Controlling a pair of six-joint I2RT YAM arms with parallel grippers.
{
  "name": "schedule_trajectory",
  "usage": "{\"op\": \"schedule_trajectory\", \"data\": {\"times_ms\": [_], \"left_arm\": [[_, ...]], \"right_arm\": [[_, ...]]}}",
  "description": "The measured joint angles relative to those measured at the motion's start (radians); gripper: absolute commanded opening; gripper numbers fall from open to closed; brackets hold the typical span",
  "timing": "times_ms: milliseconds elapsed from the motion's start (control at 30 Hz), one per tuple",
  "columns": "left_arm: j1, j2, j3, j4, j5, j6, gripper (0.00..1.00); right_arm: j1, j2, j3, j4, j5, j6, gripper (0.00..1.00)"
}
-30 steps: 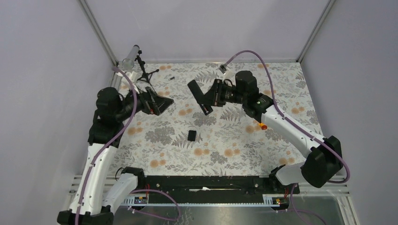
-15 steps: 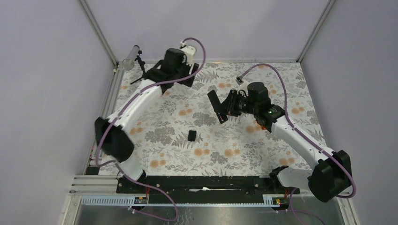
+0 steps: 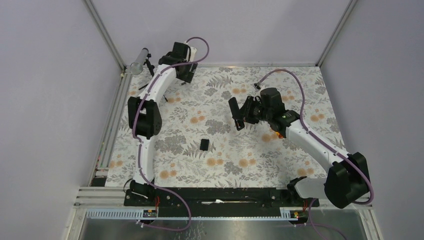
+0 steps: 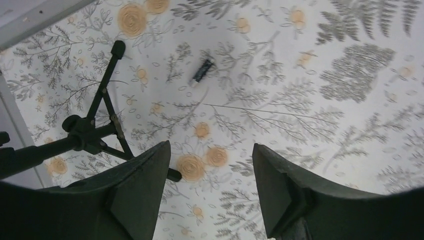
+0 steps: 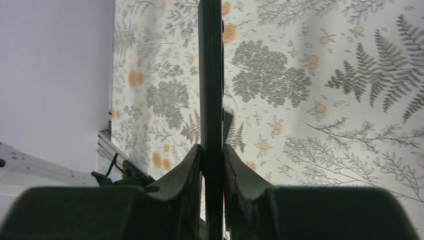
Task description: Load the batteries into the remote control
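Note:
My right gripper is shut on the remote control, a slim black bar held edge-on above the middle of the table. In the right wrist view the remote control runs straight up from the right gripper. My left gripper hovers over the far left of the mat, open, with nothing between its fingers. One of the batteries, a tiny dark cylinder, lies on the mat beyond the fingertips. The small black cover lies flat near the mat's centre. A second battery does not show.
A black mini tripod stands just left of the left gripper, one leg tip close to the left finger. In the top view the tripod sits in the back-left corner beside a clear tube. Grey walls close in the back and sides.
My left arm has swung from the left side to the back-left corner, and its jaws have narrowed. My right arm has carried the remote a little right and nearer.

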Motion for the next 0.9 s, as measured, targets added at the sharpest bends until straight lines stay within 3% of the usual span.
{"op": "schedule_trajectory", "data": {"times_ms": [267, 600, 733, 900], "left_arm": [[0.137, 0.111, 0.032, 0.052, 0.187, -0.050, 0.81], [0.153, 0.233, 0.130, 0.082, 0.288, -0.114, 0.93], [0.167, 0.233, 0.135, 0.125, 0.393, -0.263, 0.89], [0.220, 0.234, 0.037, 0.347, 0.567, -0.528, 0.87]], "right_arm": [[-0.004, 0.091, 0.042, -0.066, 0.061, -0.004, 0.06], [-0.005, 0.214, 0.149, -0.119, 0.072, -0.009, 0.03], [-0.005, 0.229, 0.153, -0.129, 0.072, -0.008, 0.03], [-0.005, 0.241, 0.165, -0.130, 0.072, -0.007, 0.02]]}}
